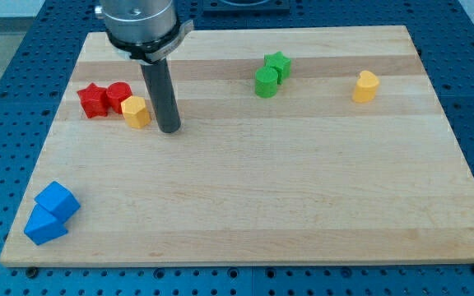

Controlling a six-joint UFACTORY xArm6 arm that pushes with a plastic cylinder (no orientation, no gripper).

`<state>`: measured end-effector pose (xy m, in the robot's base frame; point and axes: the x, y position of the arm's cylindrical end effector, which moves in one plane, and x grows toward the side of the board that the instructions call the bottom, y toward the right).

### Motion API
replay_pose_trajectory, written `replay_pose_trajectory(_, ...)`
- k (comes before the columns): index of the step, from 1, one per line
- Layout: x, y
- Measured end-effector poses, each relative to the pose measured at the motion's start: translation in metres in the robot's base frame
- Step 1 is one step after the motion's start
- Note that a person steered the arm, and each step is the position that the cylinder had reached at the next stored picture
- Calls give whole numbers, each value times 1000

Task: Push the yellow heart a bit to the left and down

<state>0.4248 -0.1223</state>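
So my tip (pixel 169 129) (bare rod, nothing to open or close) sits just right of the yellow hexagon block (pixel 137 112), well left of the yellow heart (pixel 366 85), so no push is lined up yet.

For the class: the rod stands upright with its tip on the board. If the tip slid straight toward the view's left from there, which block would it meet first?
My tip would most likely meet the yellow block first; it sits just left of the tip, slightly higher, so contact could be glancing.
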Motion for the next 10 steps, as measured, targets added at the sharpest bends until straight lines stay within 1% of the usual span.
replay_pose_trajectory(1,1,-13)
replay_pose_trajectory(2,-23,-32)
replay_pose_trajectory(3,-29,-45)
replay_pose_trajectory(4,-25,-41)
replay_pose_trajectory(5,-10,0)
replay_pose_trajectory(6,6,82)
replay_pose_trajectory(7,11,166)
replay_pose_trajectory(9,13,330)
replay_pose_trajectory(10,12,401)
